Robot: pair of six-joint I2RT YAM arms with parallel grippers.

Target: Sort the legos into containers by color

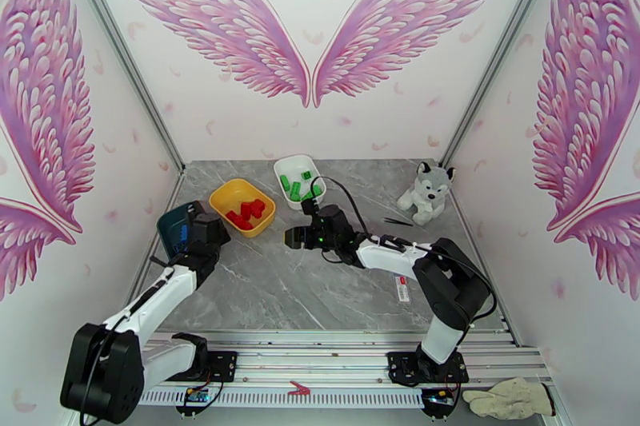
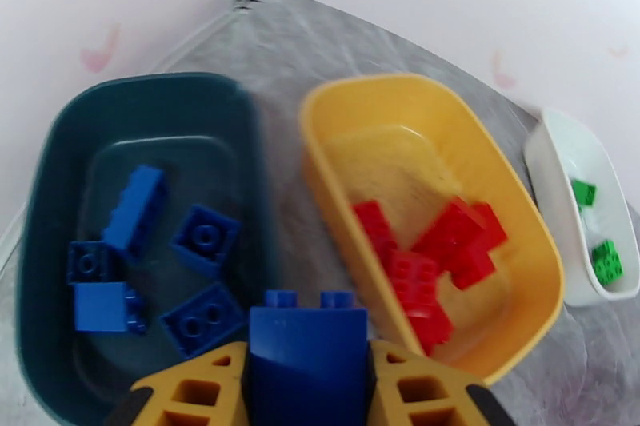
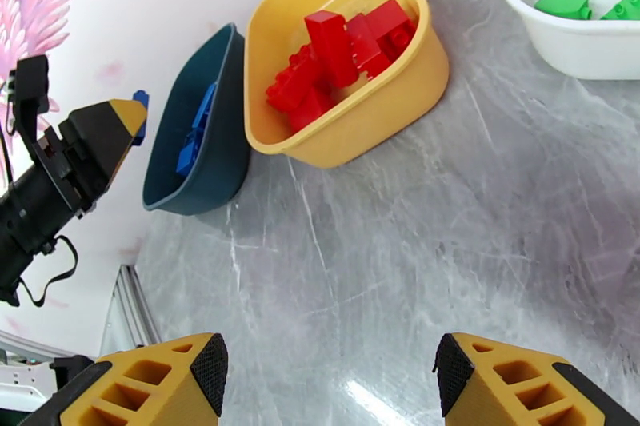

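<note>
Grey marbled tabletop (image 1: 264,292) inside a booth whose walls carry pink wing murals. A blue brick (image 2: 308,340) is clamped between the yellow fingers of the left gripper (image 2: 308,388), its studs facing away from the wrist. It hangs above the near end of the dark teal dish (image 2: 48,180), which holds five more blue bricks (image 2: 136,208). Just beside that, the yellow dish (image 2: 384,140) holds a heap of red bricks (image 2: 448,240). Farther right, the white dish (image 2: 552,156) holds green bricks (image 2: 608,260). The right gripper (image 3: 328,376) hangs with its jaws wide apart above the table, near the yellow dish. A plush husky (image 1: 426,189) sits at the far right.
</note>
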